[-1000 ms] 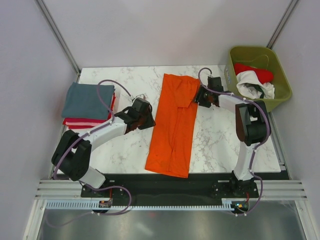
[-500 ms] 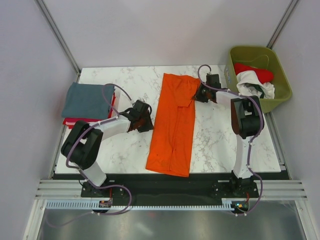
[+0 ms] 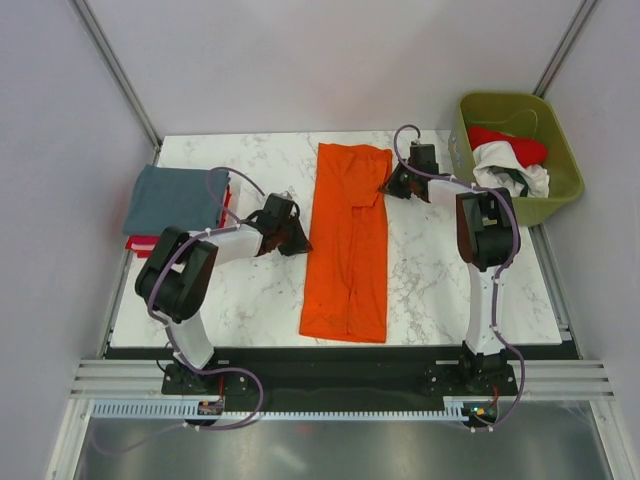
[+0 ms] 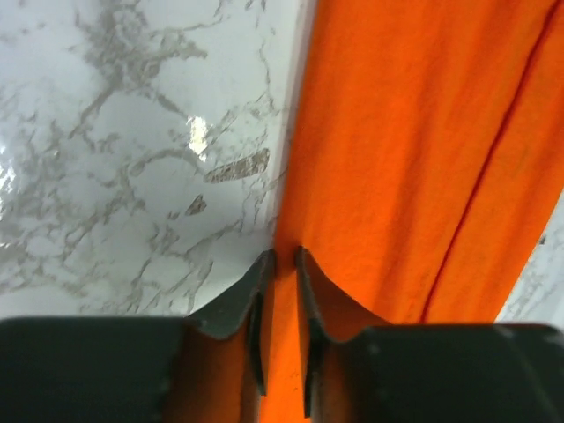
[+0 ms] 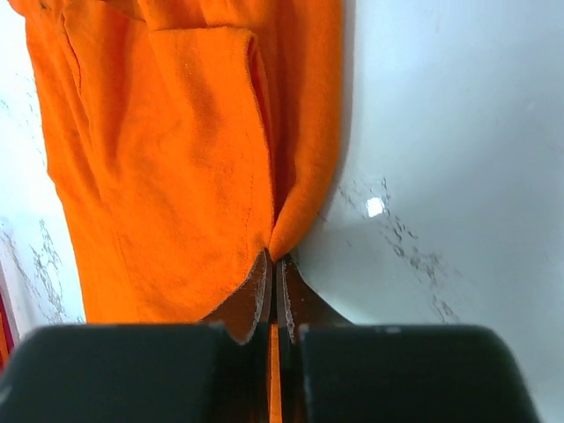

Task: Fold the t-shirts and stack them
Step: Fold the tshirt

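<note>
The orange t-shirt [image 3: 348, 245] lies flat on the marble counter [image 3: 435, 275], folded lengthwise into a long narrow strip that runs from the far part of the counter towards its near edge. One sleeve is tucked over at its far end.

The left fingers [image 4: 254, 304] are at the shirt's left long edge, roughly halfway along it. In the left wrist view they stand close together with a fold of orange cloth pinched between them, low against the counter.

The right fingers [image 5: 250, 298] are at the shirt's right edge, near its far end. They are almost fully together, clamped on a thin lip of the orange cloth where the edge doubles over.

Well to the left of the orange shirt sits a stack of folded tees. A grey-blue t-shirt [image 3: 176, 200] is on top and red t-shirts [image 3: 148, 243] show beneath it.

Well to the right of the orange shirt, off the counter's far corner, an olive-green bin [image 3: 510, 97] holds a crumpled red t-shirt [image 3: 512, 144] and a white t-shirt [image 3: 508, 176] with dark print.
</note>
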`<move>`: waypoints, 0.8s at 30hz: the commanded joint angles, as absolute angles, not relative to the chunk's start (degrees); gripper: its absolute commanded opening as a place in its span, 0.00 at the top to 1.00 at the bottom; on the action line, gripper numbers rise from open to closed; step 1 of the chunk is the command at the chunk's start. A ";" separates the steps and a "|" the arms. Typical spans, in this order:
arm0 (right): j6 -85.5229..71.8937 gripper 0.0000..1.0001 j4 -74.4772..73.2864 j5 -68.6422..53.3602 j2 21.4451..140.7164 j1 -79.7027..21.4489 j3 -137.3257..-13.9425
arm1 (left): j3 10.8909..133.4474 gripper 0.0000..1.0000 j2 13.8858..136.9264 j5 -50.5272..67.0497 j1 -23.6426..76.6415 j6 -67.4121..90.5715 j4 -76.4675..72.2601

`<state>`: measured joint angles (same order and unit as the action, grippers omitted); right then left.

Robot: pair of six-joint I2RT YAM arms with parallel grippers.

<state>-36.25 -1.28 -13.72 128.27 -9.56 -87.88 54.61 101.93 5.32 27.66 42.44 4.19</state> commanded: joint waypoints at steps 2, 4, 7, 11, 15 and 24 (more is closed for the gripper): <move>-37.35 0.98 -0.44 -13.62 131.39 -9.67 -90.79 | 56.16 0.90 107.57 10.71 25.06 41.83 2.73; -37.44 1.00 -0.44 -13.62 132.01 -9.58 -91.40 | 56.77 0.97 109.25 12.13 24.52 41.92 2.11; -37.53 1.00 -0.44 -13.53 132.89 -9.67 -92.37 | 57.22 0.98 109.77 11.17 24.00 42.19 1.85; -37.79 1.00 -0.44 -14.24 135.26 -9.67 -96.66 | 58.79 0.98 110.21 10.81 21.89 42.19 2.63; -37.62 0.87 -2.27 -14.59 139.03 -9.67 -102.12 | 59.68 0.98 110.04 10.54 21.18 42.01 3.16; -33.40 0.41 -2.29 -13.63 128.34 -11.42 -93.10 | 50.46 0.66 95.31 7.47 21.53 38.59 2.55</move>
